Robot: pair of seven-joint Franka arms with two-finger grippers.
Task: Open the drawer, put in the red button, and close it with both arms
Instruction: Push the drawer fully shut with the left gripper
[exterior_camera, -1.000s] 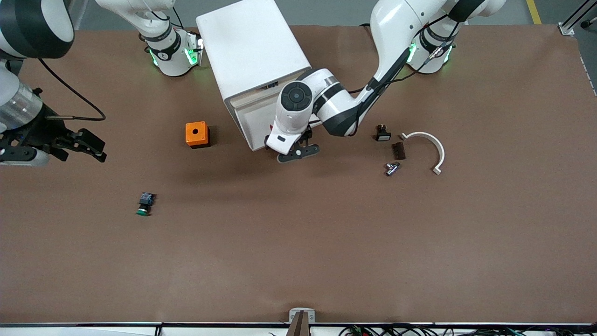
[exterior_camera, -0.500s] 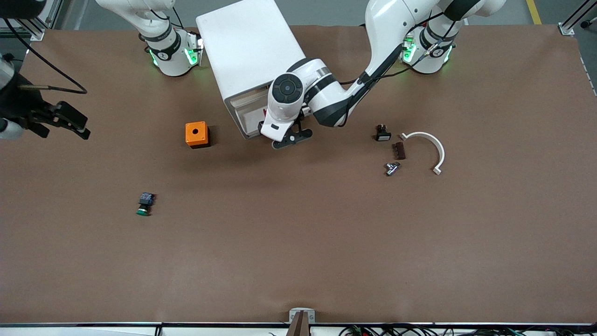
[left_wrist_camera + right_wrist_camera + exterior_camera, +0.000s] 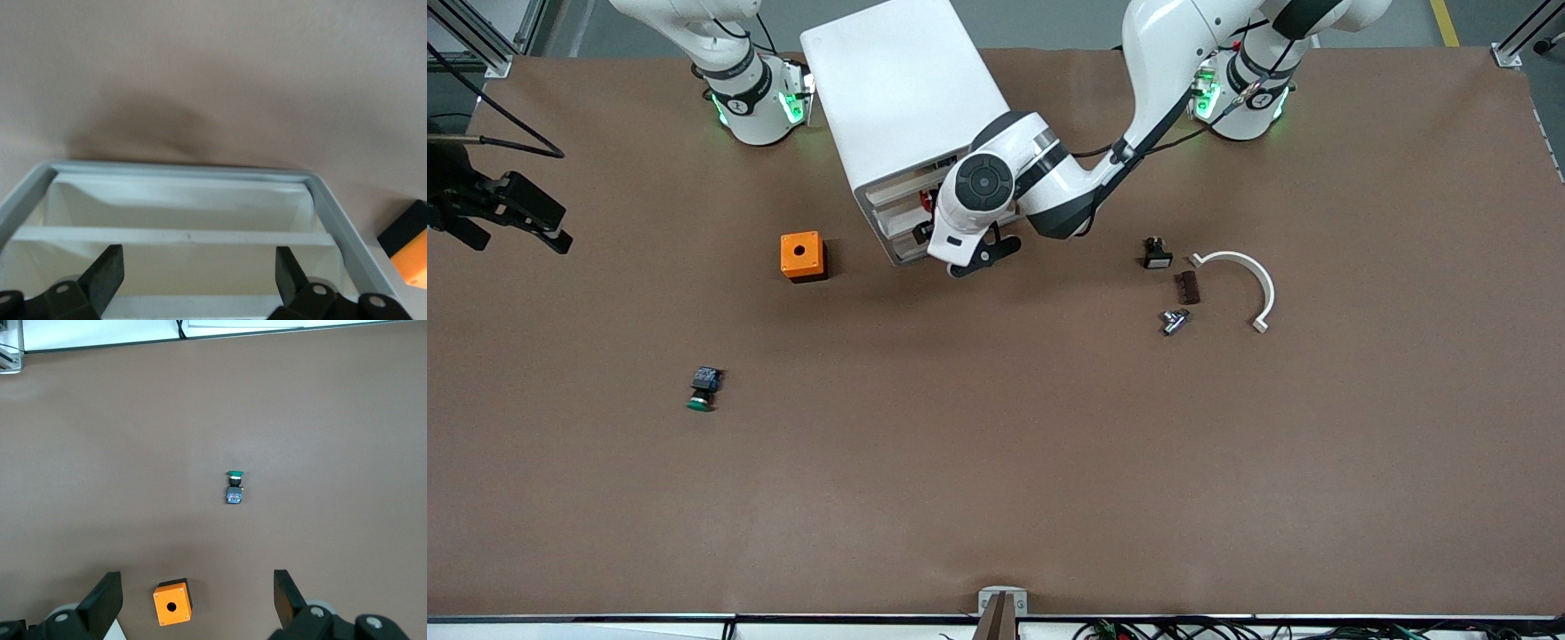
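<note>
Cabinet point(image 3: 907, 98), white and round-cornered, stands on the brown surface point(image 3: 1049, 462) between the two arm bases, its drawer fronts turned toward the front camera. The left tool point(image 3: 983, 256) hangs directly in front of those drawer fronts, fingers point(image 3: 107, 277) spread apart and holding nothing. The left wrist view looks at the cabinet's front, white drawer fronts in a grey frame, lying ahead of the spread fingers; contact with it cannot be confirmed. In the front view a small red spot point(image 3: 926, 203) shows at the cabinet front, just beside the left arm's wrist; whether this is the red button cannot be told.

The right tool point(image 3: 503, 213) is over the surface's edge at the right arm's end, well apart from the cabinet, fingers point(image 3: 103, 600) spread apart and empty; this arm waits.

An orange box point(image 3: 801, 256) with a hole in its top sits beside the cabinet toward the right arm's end. A green-capped button point(image 3: 703, 388) lies nearer the front camera than the orange box. Toward the left arm's end lie a small black part point(image 3: 1157, 254), a dark brown block point(image 3: 1187, 287), a metal fitting point(image 3: 1174, 320) and a white curved bracket point(image 3: 1249, 276), grouped close together.
</note>
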